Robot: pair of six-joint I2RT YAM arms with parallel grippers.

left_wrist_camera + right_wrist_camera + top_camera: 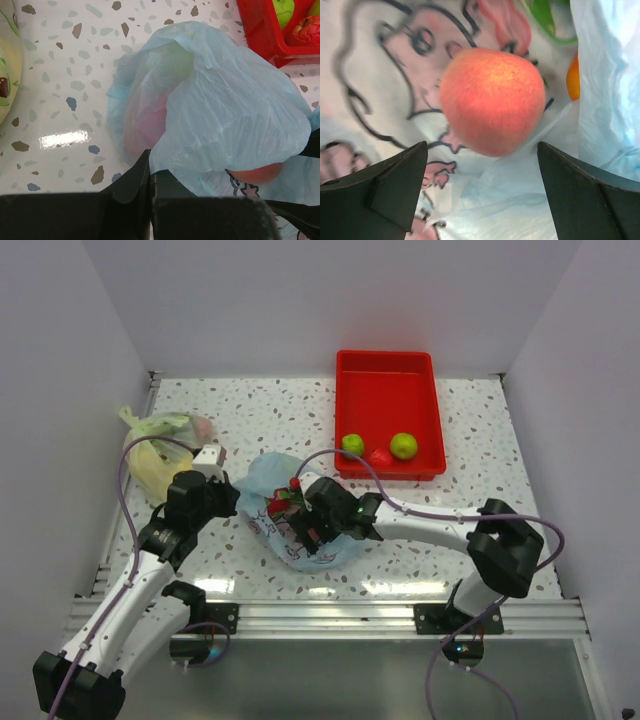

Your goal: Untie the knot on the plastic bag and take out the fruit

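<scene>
- The blue bag (265, 472) lies crumpled on the speckled table (250, 410) at the centre of the overhead view, just below and left of the red tray (338, 420).
- The left gripper (151, 167) comes in from the left. Its fingers are pressed together at the bottom of its wrist view, pinching a fold of the bag's thin film.
- That film is lifted into a loose hood. Pinkish fruit shows dimly through it, and part of an orange-red one peeks out under its lower edge.
- The right gripper (481, 147) is inside the bag's mouth with its jaws spread wide.
- A peach (492, 100) sits between the two fingers, resting on the bag's cartoon print. Neither finger visibly touches it.
- An orange fruit (573, 77) shows at the right of that wrist view, half covered by the film.
- In the tray's near end lie two green fruits (352, 444) (404, 445) with a red fruit (378, 456) between them.
- A yellow-green bag (155, 440) sits at the left edge of the table, well apart from the blue one.
</scene>
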